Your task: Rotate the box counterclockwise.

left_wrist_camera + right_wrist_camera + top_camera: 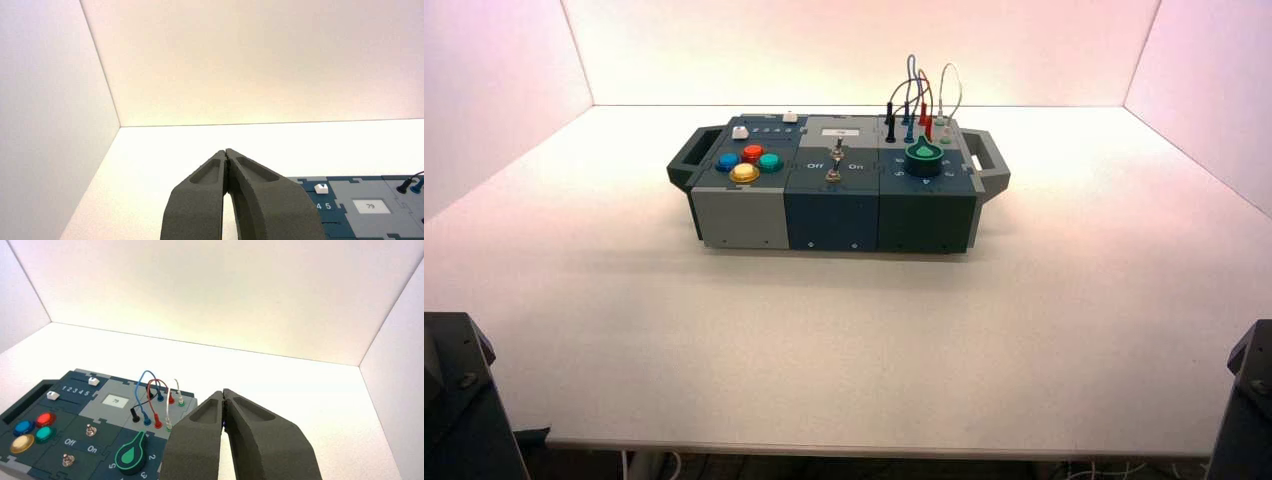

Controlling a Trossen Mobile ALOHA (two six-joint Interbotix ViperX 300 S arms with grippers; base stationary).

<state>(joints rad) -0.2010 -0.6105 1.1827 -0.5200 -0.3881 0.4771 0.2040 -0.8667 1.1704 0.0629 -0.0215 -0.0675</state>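
Evidently nothing has begun: the box [836, 185] sits square at centre frame, upper middle of the table [844, 340] — untouched. Left gripper [226, 153] and right gripper [223, 392] hang well back, fingertips pressed together, empty — parked, I judge, awaiting approach.

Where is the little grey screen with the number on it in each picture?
High view: the small screen sits at the back of the box's middle section, behind the toggle switch.
Left wrist view: the screen is in the lower right corner.
Right wrist view: the screen is left of centre.
Shared landmark: the white slider cap nearby.
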